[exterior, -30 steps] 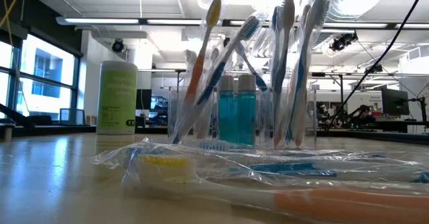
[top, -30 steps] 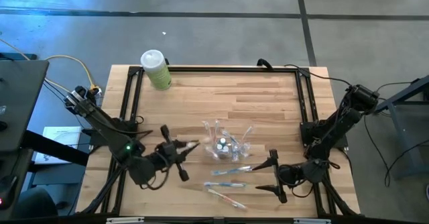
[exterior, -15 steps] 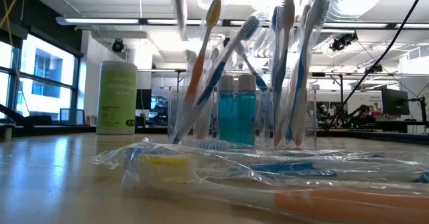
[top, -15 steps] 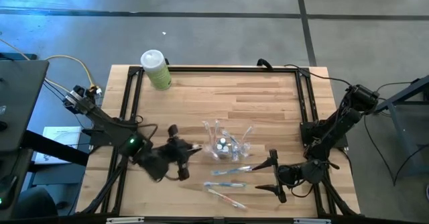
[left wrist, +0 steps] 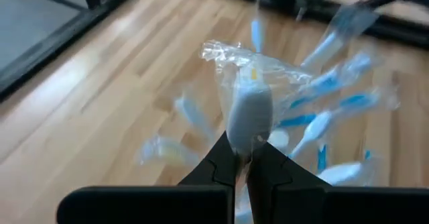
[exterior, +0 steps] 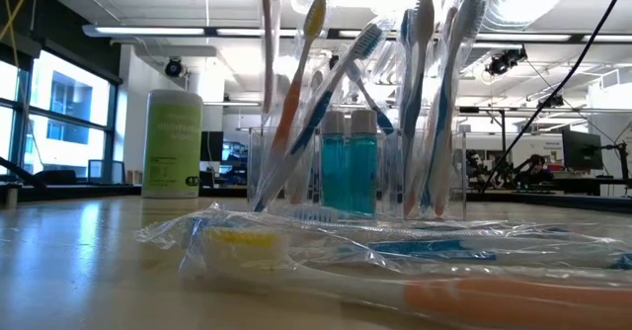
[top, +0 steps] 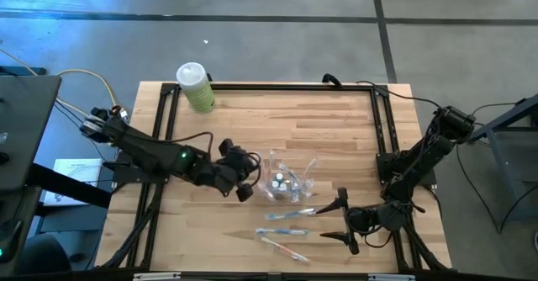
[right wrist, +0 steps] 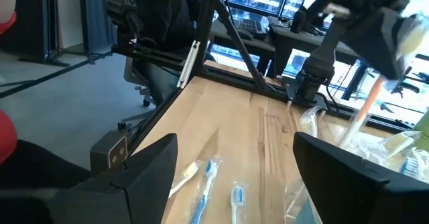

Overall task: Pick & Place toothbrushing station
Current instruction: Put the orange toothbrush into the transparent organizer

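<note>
Wooden table (top: 328, 129) first, the green bottle (top: 195, 87) at its far edge. Mid-table sits the clear holder (top: 284, 182) of brushes (three blue tubes inside). Left gripper (top: 246, 178) hangs just beside it, pinching a wrapped toothbrush (left wrist: 249, 110). Right gripper (top: 343, 220) waits near the front, fingers spread wide, loose wrapped toothbrushes (top: 284, 230) beside it.

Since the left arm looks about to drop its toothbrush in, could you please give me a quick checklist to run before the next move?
1. Left end effector shut on wrapped toothbrush: ok.
2. Left end effector beside holder, not yet above it: not ok.
3. Holder upright: ok.
4. Free slot in holder: cannot tell.
5. Right end effector open, clear of holder: ok.
6. Loose toothbrushes lie clear of holder: ok.
</note>
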### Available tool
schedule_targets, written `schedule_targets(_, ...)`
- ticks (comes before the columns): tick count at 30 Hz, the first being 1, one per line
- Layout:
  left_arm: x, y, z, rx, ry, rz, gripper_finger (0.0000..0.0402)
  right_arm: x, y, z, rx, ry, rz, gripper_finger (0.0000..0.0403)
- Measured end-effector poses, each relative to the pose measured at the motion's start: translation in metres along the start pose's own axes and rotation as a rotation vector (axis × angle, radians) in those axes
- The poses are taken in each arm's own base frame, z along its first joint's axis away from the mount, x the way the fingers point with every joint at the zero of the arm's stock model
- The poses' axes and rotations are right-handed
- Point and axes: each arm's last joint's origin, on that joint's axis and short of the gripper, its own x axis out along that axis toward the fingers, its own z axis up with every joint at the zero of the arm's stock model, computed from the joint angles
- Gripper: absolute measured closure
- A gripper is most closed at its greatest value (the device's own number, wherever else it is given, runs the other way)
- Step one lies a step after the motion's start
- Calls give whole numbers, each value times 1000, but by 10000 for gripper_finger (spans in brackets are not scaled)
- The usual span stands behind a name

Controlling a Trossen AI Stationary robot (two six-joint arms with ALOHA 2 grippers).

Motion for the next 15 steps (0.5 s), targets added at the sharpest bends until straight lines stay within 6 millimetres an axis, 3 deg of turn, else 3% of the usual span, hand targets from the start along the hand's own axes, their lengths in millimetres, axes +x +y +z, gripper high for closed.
schedule_targets(8,13,4,-19,-20,21,4,398,0,0,-1,12,12,3,113)
schedule_targets(15,13,1,-19,-22,-1,-18,398,4,-5,-2,16,18,-18,113)
